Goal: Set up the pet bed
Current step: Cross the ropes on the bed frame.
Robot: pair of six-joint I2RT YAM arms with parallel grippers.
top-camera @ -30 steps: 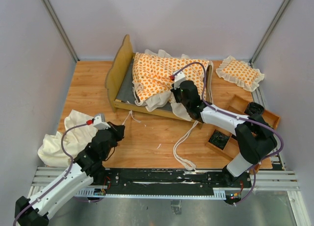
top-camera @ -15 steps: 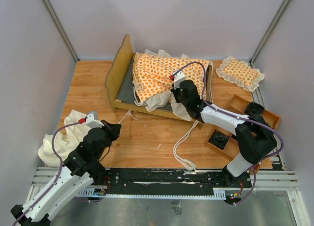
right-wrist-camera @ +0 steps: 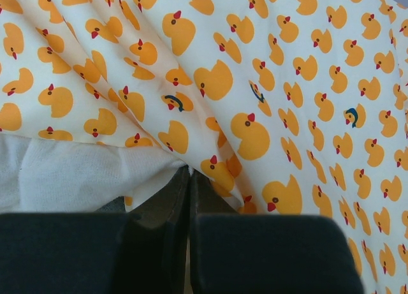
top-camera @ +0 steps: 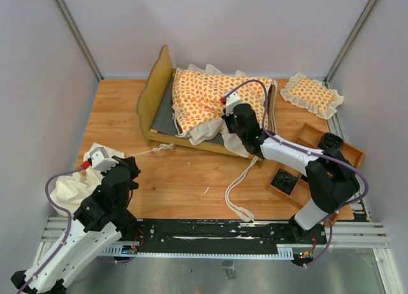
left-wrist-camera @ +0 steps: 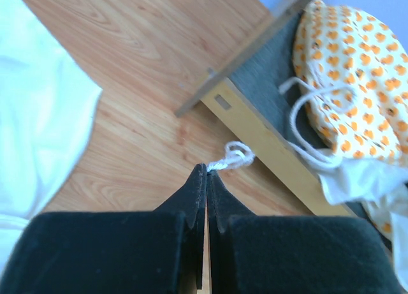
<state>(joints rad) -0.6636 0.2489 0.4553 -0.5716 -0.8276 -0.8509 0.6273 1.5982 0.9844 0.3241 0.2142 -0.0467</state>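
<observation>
The pet bed's light-wood frame (top-camera: pixel 155 90) stands at the back of the table, and its orange-patterned cushion (top-camera: pixel 210 96) lies bunched on the grey base (top-camera: pixel 164 112). My left gripper (top-camera: pixel 133 159) is shut on the end of a white tie string (top-camera: pixel 159 148) that runs back to the frame's near rail. The left wrist view shows that string (left-wrist-camera: pixel 233 157) pinched at my left gripper (left-wrist-camera: pixel 207 169), with the rail (left-wrist-camera: pixel 268 138) and cushion (left-wrist-camera: pixel 357 64) beyond. My right gripper (top-camera: pixel 227 132) is shut on the cushion's near edge (right-wrist-camera: pixel 223 169), the fabric pinched at its tips (right-wrist-camera: pixel 190 174).
A plain cream cloth (top-camera: pixel 70 185) lies heaped at the left beside my left arm. A small patterned pillow (top-camera: pixel 312 95) rests at the back right. Wooden trays (top-camera: pixel 319 141) holding dark items sit at the right. A second loose string (top-camera: pixel 239 185) trails over the table's middle.
My left arm has drawn back to the left and up, pulling the tie string out from the bed. The right arm has stayed put.
</observation>
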